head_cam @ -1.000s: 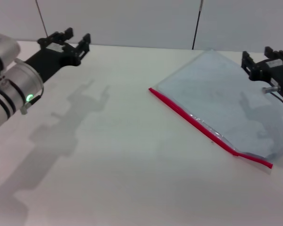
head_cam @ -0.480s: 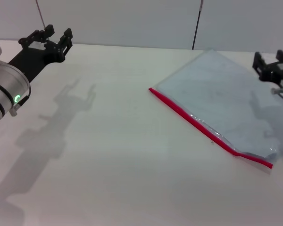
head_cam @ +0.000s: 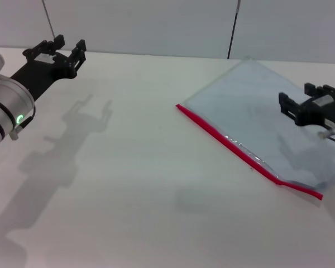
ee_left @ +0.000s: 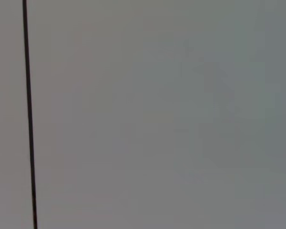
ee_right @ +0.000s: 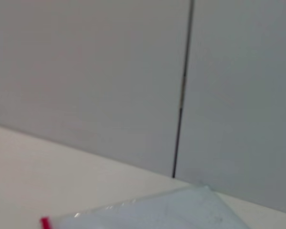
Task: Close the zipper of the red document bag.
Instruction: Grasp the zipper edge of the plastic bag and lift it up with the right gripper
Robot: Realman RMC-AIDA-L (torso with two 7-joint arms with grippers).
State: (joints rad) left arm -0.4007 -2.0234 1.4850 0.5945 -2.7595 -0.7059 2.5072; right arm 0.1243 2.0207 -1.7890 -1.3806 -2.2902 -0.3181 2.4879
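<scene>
The red document bag (head_cam: 245, 103) lies flat on the white table at the right, a translucent pale blue pouch set at an angle. The zipper (head_cam: 229, 143), a thin red strip, runs along its near long edge, from the middle of the table toward the near right. I cannot make out the slider. My right gripper (head_cam: 294, 95) hovers open over the bag's right part, fingers pointing left. My left gripper (head_cam: 71, 42) is open above the far left of the table, well away from the bag. The right wrist view shows the bag (ee_right: 181, 212) and one red zipper end (ee_right: 46, 223).
The white table (head_cam: 134, 184) stretches out left of and in front of the bag. A grey wall (head_cam: 156, 25) with dark vertical seams stands behind it. The left wrist view shows only that wall (ee_left: 157, 114).
My right gripper has swung left and nearer, from the table's right edge to above the bag. The left arm drew back to the left and has since held still.
</scene>
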